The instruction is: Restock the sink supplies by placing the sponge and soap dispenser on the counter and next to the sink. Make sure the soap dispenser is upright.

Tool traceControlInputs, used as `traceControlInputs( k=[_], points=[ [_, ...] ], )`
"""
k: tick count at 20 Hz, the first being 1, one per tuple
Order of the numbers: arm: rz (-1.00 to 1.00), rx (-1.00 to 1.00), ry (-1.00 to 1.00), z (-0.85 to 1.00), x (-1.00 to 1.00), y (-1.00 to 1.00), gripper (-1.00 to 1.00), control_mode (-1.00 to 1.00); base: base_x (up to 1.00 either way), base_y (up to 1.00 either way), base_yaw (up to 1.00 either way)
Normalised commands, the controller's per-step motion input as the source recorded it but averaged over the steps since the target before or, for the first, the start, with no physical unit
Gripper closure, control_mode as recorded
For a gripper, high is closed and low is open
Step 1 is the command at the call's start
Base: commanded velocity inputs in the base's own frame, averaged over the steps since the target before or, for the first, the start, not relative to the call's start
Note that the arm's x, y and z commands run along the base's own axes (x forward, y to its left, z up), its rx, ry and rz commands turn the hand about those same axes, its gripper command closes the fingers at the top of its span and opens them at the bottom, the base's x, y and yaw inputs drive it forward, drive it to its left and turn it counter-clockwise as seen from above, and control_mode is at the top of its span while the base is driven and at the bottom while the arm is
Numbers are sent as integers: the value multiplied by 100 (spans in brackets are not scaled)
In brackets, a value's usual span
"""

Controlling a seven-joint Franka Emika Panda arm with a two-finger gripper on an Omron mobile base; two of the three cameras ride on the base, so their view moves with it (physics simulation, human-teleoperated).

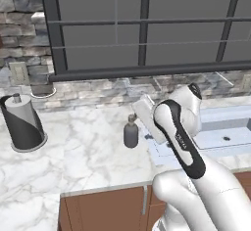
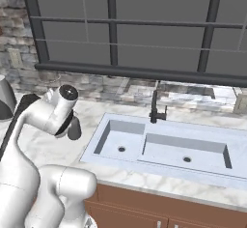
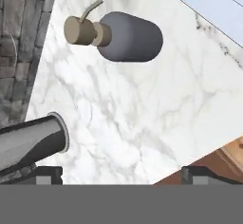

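Counter: marble top carrying the sink, which lies to the gripper's right. Soap dispenser stands upright on the marble, ahead of the gripper and apart from it. Jaws spread wide, holding nothing.

In the right base view, the arm's wrist covers only the top of the soap dispenser; most of its dark body shows, and its pump top is hidden. In the left base view, the arm's dark-striped link blocks the left end of the sink, and the picture's right edge cuts off the far basin. The grey and black cone-shaped holder is cropped by the left edge of the right base view. In the hand view, the fingers show only as tips at the bottom, and the bench runs out of frame.
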Motion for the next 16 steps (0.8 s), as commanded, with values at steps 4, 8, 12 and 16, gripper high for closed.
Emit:
traceControlInputs(
  k=[4, 8, 12, 16],
  points=[
    [15, -39, -38, 0, -100, 0, -100, -100, 0, 0, 0],
    [13, -37, -34, 0, -65, -24, -100, -100, 0, 0, 0],
    [17, -33, -30, 0, -2, -52, -100, -100, 0, 0, 0],
    [22, -27, -24, -12, 0, -73, -100, -100, 0, 0, 0]
  ],
)
